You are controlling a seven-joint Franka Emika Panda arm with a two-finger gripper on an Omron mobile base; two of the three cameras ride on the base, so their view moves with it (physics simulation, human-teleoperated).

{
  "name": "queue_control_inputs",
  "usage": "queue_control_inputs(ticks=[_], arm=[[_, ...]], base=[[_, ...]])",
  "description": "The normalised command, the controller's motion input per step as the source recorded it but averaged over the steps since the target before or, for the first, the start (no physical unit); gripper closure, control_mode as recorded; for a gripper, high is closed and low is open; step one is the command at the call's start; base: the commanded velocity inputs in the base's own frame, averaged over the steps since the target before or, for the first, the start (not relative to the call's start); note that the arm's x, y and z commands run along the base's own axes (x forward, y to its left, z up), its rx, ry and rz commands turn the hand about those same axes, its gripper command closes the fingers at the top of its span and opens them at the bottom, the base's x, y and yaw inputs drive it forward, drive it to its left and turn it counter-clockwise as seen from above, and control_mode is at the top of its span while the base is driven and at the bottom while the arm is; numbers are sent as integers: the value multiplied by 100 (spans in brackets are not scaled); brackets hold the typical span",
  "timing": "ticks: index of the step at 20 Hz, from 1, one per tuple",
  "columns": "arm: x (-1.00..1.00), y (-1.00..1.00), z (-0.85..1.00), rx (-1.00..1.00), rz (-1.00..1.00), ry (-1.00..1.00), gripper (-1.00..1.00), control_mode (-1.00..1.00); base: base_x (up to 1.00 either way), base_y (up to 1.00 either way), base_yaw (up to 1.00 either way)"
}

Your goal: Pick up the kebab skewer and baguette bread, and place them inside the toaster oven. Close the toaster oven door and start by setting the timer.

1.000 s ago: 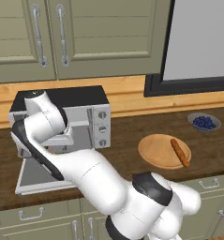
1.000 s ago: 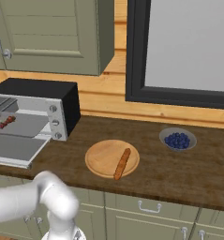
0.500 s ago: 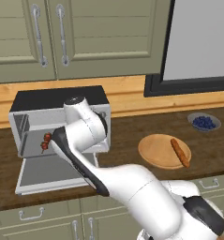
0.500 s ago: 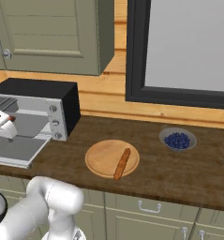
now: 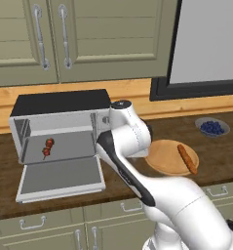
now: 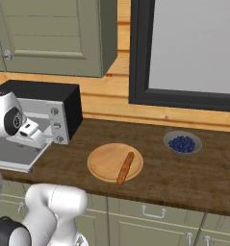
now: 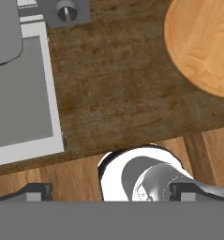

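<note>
Gripper [image 7: 108, 192] points down over the counter [image 7: 123, 98], fingers spread wide and holding nothing. Kebab skewer [image 5: 48, 147] lies inside the toaster oven [image 5: 59, 128]. Baguette bread [image 5: 186, 158] rests on the wooden plate [image 5: 162, 158].

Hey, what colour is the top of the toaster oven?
Black, over a silver-grey front; the toaster oven top shows best in the left base view.

baguette bread [image 6: 125, 167] — on wooden plate [image 6: 103, 162]
</note>
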Motion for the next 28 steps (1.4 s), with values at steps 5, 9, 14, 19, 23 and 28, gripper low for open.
queue_control_inputs(ticks=[5,9,14,19,23,28], arm=[[0,-100,0,0,0,0,-100,-100],[-5,-100,0,0,0,0,-100,-100],[-16,-100,0,0,-2,0,-100,-100],[-2,-100,-16,0,-2,1,-100,-100],[3,-100,-30,0,-2,3,-100,-100],[8,-90,-45,0,8,0,-100,-100]], base=[[0,0,0],[0,0,0],[0,0,0],[0,0,0],[0,0,0],[0,0,0]])
